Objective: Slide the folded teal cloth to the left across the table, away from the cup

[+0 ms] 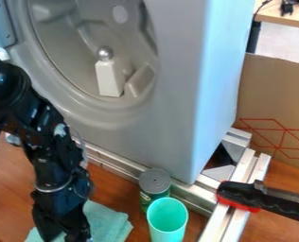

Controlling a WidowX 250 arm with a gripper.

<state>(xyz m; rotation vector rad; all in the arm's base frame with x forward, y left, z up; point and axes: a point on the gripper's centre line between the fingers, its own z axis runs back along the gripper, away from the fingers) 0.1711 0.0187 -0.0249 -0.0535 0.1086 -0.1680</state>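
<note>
The black gripper (pixel 65 228) hangs low at the lower left, over or at a teal cloth (pixel 109 222) on the wooden surface. Right of the cloth stands an upright can (pixel 154 182) with a grey lid and a green side. Just in front of it is a teal cup (pixel 167 220), open at the top. A white block (pixel 109 78) with a silver ball (pixel 105 53) at its top stands inside the round grey opening of a large appliance. Whether the gripper touches the cloth is unclear.
The grey appliance (pixel 177 94) rises behind the can. Metal rails (pixel 237 189) run along its base and out to the right, with a black and red clamp handle (pixel 241 194) across them. A cardboard panel (pixel 272 94) stands at the right.
</note>
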